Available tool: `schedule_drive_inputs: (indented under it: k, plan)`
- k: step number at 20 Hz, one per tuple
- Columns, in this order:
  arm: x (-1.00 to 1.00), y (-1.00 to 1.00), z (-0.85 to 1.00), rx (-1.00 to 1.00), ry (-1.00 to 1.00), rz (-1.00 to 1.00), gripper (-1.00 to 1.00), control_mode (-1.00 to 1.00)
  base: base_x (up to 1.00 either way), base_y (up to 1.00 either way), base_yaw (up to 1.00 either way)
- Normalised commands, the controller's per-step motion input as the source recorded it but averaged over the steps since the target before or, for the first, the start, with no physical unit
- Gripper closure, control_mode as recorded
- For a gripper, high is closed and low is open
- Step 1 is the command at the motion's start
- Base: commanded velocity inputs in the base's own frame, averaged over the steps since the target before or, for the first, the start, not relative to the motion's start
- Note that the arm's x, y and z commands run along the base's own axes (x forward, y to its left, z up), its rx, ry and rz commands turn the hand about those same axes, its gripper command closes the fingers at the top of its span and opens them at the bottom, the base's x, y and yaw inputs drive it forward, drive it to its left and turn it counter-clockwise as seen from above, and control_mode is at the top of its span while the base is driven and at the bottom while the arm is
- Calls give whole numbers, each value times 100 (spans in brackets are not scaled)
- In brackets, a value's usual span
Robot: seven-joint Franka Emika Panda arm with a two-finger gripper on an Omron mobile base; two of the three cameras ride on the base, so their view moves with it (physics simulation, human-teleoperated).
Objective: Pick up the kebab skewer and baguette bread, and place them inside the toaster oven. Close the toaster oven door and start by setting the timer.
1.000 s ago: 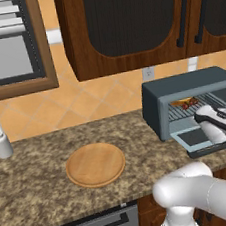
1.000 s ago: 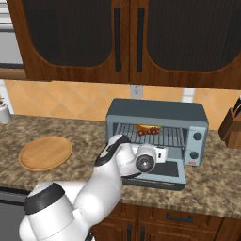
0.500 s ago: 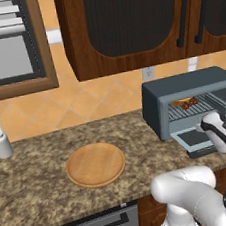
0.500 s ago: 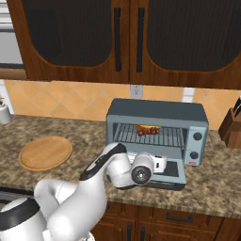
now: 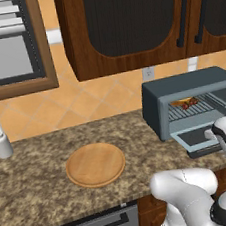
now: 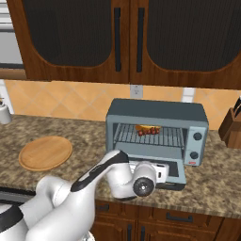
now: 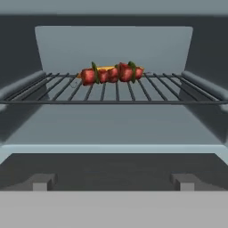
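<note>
Both foods, the kebab skewer (image 7: 111,74) and baguette bread (image 7: 104,69), lie far back on the rack of the toaster oven (image 6: 157,134). With spread fingers, the end effector (image 6: 162,173) should get under the near edge of the lowered toaster oven door (image 6: 176,170) and lift it evenly.

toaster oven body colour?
Blue-grey toaster oven, with a darker interior; clearest in the right base view.

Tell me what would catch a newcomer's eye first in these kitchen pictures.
Probably the toaster oven with its toaster oven door dropped open toward the counter edge. On its wire rack lies the kebab skewer, with the baguette bread just behind it. To the left, a round wooden plate sits bare on the granite counter.
</note>
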Motion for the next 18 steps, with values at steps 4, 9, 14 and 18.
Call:
schedule_drive_inputs:
  k: [4, 9, 14, 18]
  plan:
    - [-35, -31, -4, 0, 0, 9, -100, -100, 0, 0, 0]
    - [-30, -18, -12, 0, 2, 7, -100, -100, 0, 0, 0]
    - [-12, 0, -24, 0, 9, 0, -100, -100, 0, 0, 0]
    - [-19, 0, -32, 0, 4, 0, -100, -100, 0, 0, 0]
